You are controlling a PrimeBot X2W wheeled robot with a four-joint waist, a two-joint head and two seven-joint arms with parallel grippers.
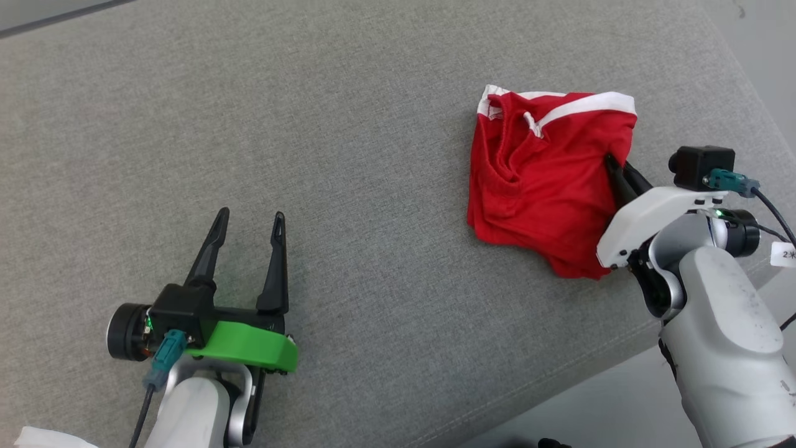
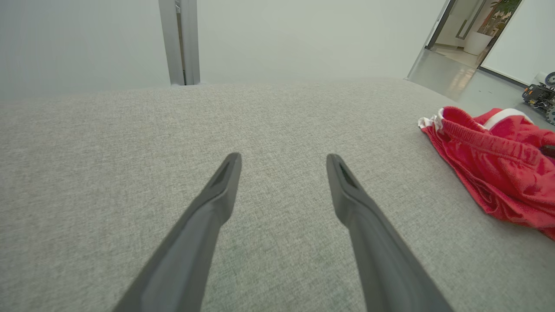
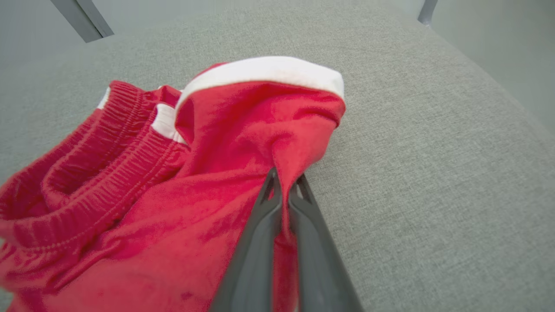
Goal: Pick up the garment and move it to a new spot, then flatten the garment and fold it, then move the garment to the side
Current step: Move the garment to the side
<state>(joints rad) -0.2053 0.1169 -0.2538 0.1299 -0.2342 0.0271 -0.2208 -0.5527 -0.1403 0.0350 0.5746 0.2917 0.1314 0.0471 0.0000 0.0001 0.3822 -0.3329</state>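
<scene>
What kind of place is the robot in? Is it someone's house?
Probably a lab or office, not a house. The red garment lies on a big grey padded surface, the wall is plain and pale, and near an open doorway a small wheeled machine sits on a shiny floor.

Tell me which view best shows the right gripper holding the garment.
Right wrist view: the right gripper is shut on the garment, close up. Head view: fingers partly hidden by cloth. Left wrist view: the garment at its right edge.
</scene>
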